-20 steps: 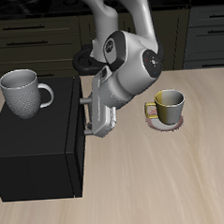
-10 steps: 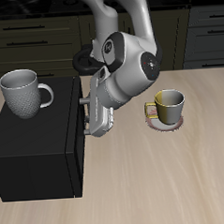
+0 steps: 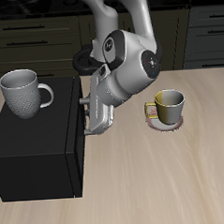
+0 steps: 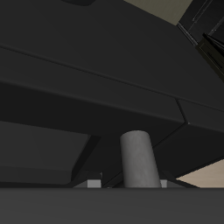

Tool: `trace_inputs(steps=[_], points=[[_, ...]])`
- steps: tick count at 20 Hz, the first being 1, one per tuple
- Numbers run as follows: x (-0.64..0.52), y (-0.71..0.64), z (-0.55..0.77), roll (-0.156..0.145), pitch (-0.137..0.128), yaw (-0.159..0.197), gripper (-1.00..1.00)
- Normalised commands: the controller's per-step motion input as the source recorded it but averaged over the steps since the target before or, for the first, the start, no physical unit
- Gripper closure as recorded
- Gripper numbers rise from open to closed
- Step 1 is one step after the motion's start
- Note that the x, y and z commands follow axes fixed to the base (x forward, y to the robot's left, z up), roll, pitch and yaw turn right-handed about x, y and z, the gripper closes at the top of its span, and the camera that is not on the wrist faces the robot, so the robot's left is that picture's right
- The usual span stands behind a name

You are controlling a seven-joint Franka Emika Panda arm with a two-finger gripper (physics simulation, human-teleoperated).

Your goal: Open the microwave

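The microwave point(image 3: 36, 151) is a large matte black box at the left of the table. Its door side faces the arm, with a vertical grey bar handle point(image 3: 82, 104). My gripper point(image 3: 87, 113) is right at this handle. In the wrist view the grey handle point(image 4: 140, 157) stands very close, between the two fingertips point(image 4: 94, 182), which barely show. The door point(image 4: 96, 105) looks closed or nearly so. I cannot tell whether the jaws press on the handle.
A grey mug point(image 3: 24, 93) stands on top of the microwave. A yellow mug point(image 3: 168, 105) sits on a small plate point(image 3: 165, 123) beside the arm. Dark cabinets line the back.
The gripper has shifted very slightly upward along the handle. The microwave door and the mugs have not visibly moved.
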Motion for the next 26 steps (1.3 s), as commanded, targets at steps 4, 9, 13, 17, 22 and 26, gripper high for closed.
trace_inputs(steps=[4,9,13,17,22,26], points=[[-0.19,0.03,-0.03,-0.008,-0.011,0.047,1.0],[-0.17,0.14,0.01,0.004,-0.023,0.012,1.0],[-0.12,0.15,-0.11,-0.003,0.044,0.021,1.0],[-0.05,0.3,-0.12,0.01,0.004,0.054,1.0],[-0.02,0.23,-0.2,0.046,0.039,0.01,1.0],[-0.07,0.26,-0.13,0.034,0.021,0.02,1.0]])
